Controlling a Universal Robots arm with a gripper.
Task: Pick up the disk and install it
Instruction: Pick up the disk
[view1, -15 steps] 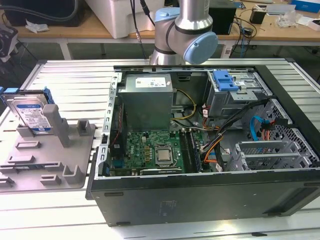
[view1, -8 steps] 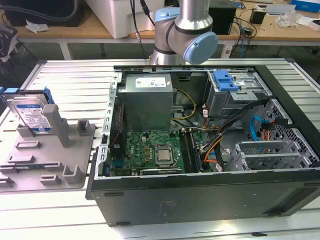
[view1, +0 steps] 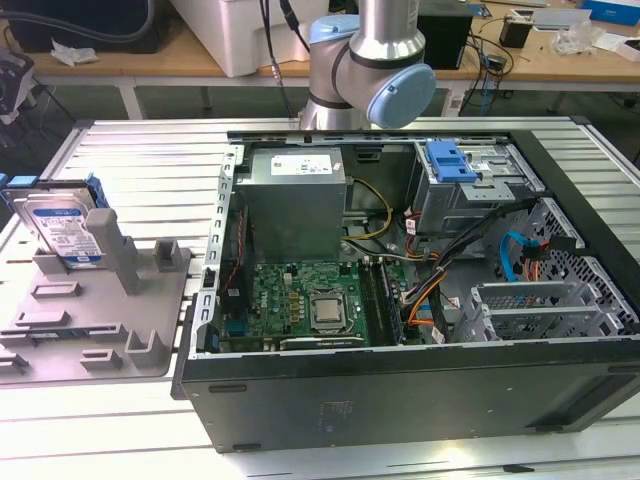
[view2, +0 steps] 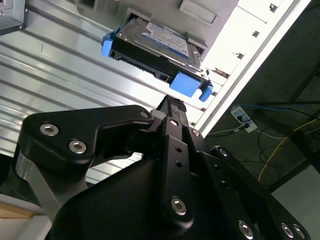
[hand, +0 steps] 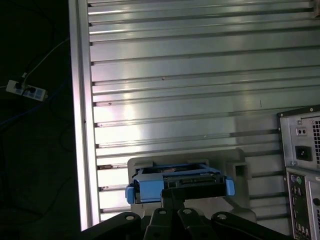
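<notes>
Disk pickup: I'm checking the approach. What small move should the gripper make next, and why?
Probably bring the gripper closer to the disk: the second wrist view shows it aimed at the disk but apart from it, and the disk stands unheld in the grey fixture.

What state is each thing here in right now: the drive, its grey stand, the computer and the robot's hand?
disk: standing on edge in the grey fixture, not picked up.
grey fixture: holding the disk.
computer case: lying on its side, side panel off, insides exposed.
blue latch bracket: sitting atop the metal cage.
hand: pointed toward the disk, apart from it.
</notes>
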